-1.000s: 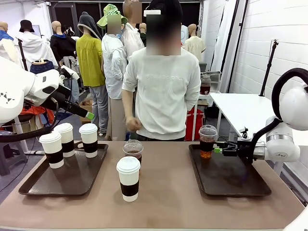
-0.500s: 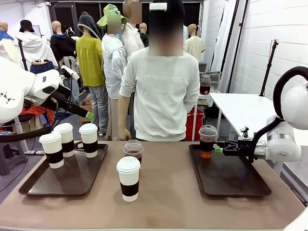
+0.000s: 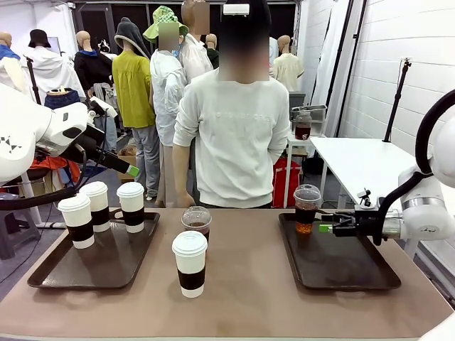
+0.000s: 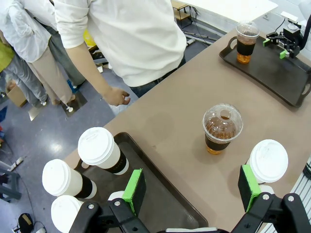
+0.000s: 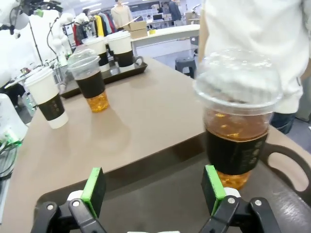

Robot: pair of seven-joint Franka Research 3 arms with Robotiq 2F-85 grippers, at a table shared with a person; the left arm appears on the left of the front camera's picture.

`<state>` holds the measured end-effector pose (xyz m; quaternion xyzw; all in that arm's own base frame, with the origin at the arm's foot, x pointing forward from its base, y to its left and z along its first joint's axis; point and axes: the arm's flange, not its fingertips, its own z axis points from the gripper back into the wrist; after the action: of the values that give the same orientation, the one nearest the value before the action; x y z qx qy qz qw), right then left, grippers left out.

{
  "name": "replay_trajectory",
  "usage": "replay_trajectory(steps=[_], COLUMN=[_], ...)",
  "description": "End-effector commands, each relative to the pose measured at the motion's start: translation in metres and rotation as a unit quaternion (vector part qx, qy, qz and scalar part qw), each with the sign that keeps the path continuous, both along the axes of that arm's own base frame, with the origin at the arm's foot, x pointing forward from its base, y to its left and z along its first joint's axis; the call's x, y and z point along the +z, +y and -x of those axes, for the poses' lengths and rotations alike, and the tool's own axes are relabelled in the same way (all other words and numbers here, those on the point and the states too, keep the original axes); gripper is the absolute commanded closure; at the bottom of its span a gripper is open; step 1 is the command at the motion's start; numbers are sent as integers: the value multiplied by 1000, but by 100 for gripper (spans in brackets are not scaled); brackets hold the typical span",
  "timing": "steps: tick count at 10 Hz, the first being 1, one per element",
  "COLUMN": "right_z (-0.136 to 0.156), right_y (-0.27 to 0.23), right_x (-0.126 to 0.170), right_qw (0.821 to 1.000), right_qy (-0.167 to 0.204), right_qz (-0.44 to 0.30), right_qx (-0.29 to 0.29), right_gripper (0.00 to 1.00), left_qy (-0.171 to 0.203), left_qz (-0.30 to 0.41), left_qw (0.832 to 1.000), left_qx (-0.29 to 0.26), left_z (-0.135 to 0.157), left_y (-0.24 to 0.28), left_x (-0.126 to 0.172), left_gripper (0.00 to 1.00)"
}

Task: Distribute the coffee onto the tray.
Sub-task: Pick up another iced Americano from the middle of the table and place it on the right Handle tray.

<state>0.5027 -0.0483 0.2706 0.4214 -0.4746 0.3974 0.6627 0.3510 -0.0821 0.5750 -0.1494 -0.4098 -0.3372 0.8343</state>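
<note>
Brown counter [image 3: 242,298]: right fingers [image 3: 325,228] spread wide and empty, just beside the dome-lidded cup [image 3: 307,209] standing on the right tray [image 3: 341,273]; left fingers [image 4: 133,184] wide open too, empty, above the paper cups [image 3: 131,206].

The left gripper [image 4: 192,190] hung with green pads spread wide over the brown table [image 4: 170,131], gripping nothing. At the left, three white-lidded paper cups with dark brown bands [image 4: 103,149] stood on a dark tray [image 4: 163,206]. Mid-table stood a clear dome-lidded plastic cup of brown drink [image 4: 222,128] and a fourth paper cup [image 4: 268,162]. On the right tray [image 4: 286,82] another clear cup [image 4: 246,41] stood near the right gripper [image 4: 274,47], whose jaws were apart.
</note>
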Motion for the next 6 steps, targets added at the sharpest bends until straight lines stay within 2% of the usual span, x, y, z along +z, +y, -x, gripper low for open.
replay_trajectory(steps=[1, 6], right_z=[20, 27], right_y=[8, 45], right_x=[6, 6], right_qw=[1000, 996], right_qy=[-6, -21], right_qz=[7, 12], right_qx=[28, 91], right_gripper=[0, 0], left_qy=[3, 3], left_qz=[8, 8], left_qw=[1000, 1000], left_qx=[-6, -6], left_z=[0, 0], left_y=[0, 0], left_x=[0, 0], left_gripper=[0, 0])
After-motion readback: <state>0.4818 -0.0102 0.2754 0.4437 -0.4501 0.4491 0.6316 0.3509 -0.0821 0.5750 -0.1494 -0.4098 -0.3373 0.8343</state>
